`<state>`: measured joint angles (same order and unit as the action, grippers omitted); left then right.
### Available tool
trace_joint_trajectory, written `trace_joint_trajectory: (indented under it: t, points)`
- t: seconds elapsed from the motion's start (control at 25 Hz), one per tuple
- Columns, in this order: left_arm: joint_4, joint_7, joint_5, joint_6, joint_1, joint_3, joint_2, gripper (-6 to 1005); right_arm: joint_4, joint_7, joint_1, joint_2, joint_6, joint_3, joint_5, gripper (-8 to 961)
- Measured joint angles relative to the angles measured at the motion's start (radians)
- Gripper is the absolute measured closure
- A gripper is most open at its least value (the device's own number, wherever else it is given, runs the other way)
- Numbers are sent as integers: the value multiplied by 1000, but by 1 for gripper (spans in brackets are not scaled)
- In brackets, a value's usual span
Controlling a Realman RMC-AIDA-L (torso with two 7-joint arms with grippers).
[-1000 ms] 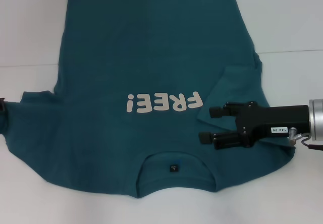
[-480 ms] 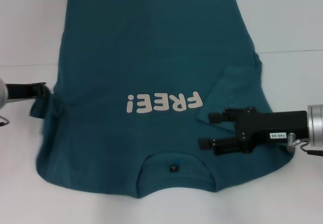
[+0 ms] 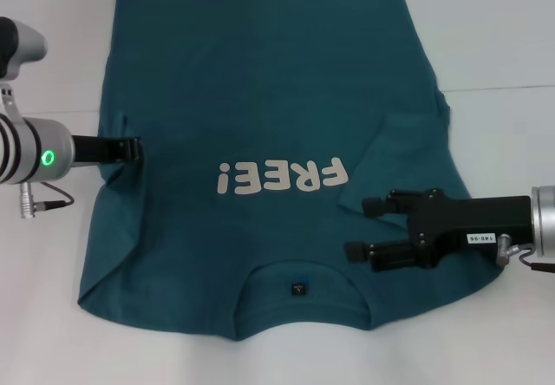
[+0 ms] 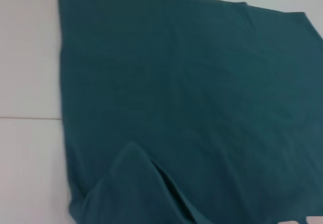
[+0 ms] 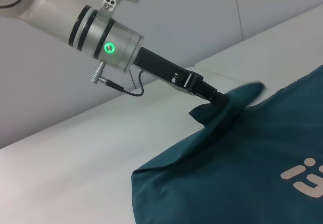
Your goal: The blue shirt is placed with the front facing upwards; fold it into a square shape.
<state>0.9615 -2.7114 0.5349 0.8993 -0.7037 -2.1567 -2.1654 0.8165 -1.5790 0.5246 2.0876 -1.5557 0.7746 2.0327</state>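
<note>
Sleeve-folding step: blue shirt (image 3: pixel 260 142) lies face-up on the worktop (image 3: pixel 503 38). Left claw (image 3: pixel 130 149) clenches the left sleeve, lifted inward; right claw (image 3: pixel 368 227) hovers released above its folded sleeve. Next: lay sleeve flat, release.

The left hand (image 3: pixel 130 150) reaches in from the left side, fingers pinched together on the shirt (image 3: pixel 260 99) sleeve (lifted, as the right wrist view shows). The right hand (image 3: pixel 366 227) extends level from the right, fingers parted, over the shirt.
</note>
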Motion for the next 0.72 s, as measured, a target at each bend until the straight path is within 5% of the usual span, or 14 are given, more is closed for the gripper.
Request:
trace_joint_trajectory:
  t: [0.72]
  points:
    - [-98, 6, 41, -51, -51, 56, -2, 900, -10, 19, 0, 0, 4, 0, -2, 11]
